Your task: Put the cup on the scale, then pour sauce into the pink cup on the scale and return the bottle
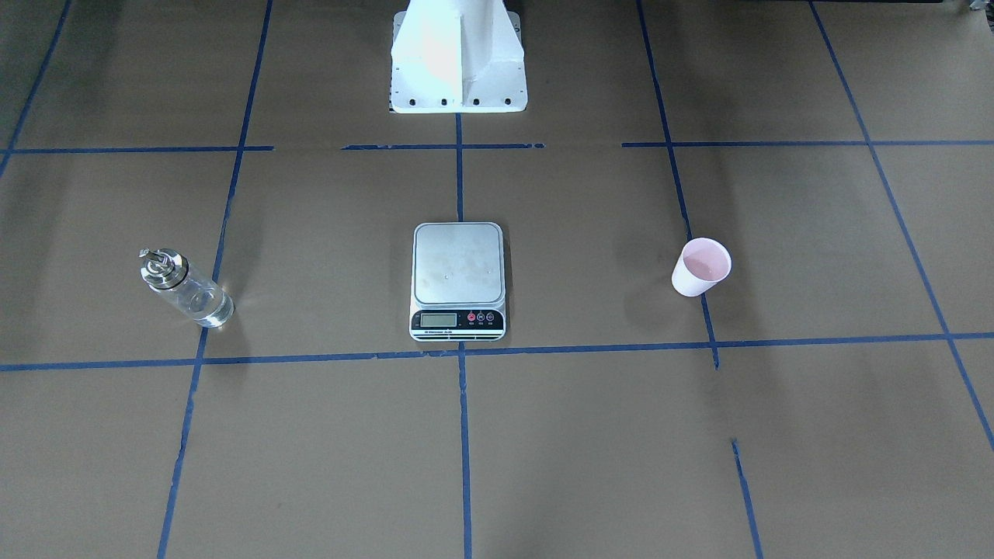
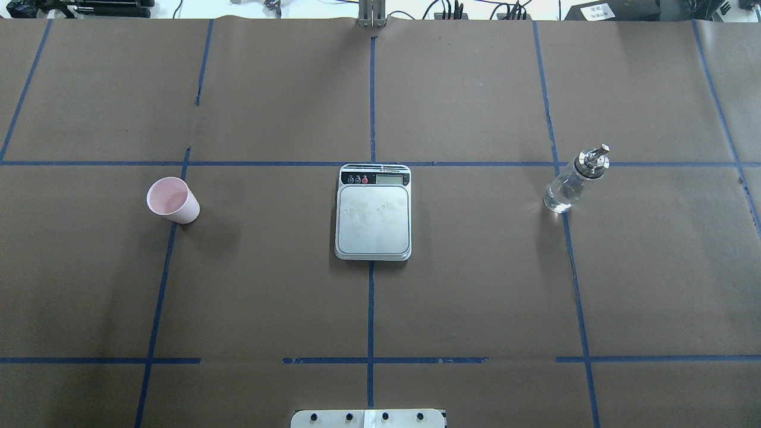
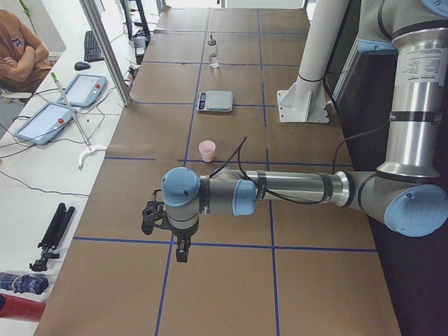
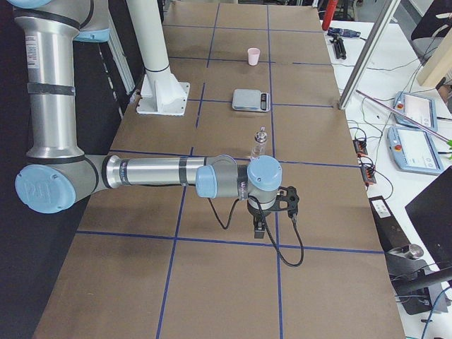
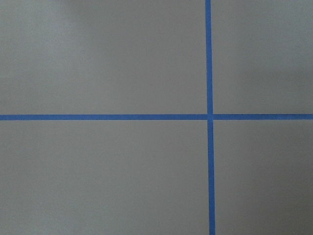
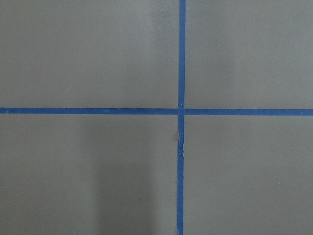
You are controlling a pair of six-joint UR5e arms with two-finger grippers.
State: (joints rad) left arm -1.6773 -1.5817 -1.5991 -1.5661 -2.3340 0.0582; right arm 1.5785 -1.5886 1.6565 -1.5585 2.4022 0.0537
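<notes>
The pale pink cup (image 2: 173, 201) stands upright on the brown paper, well to the left of the scale (image 2: 373, 220). The scale's silver platform is bare, and its display strip faces away from the robot's base. The clear glass bottle (image 2: 572, 181) with its metal spout stands upright to the right of the scale. The sauce inside barely shows. My left gripper (image 3: 180, 248) hangs over the table's near end in the exterior left view, far from the cup (image 3: 207, 150). My right gripper (image 4: 259, 229) hangs short of the bottle (image 4: 260, 143). I cannot tell whether either is open or shut.
Blue tape lines (image 5: 209, 117) cross the brown paper; both wrist views show only these. The white robot base (image 1: 458, 62) stands behind the scale. A side table holds tablets (image 3: 84, 87), a tripod (image 3: 52, 234) and a metal post (image 3: 105, 49). A person's arm (image 3: 17, 56) rests there.
</notes>
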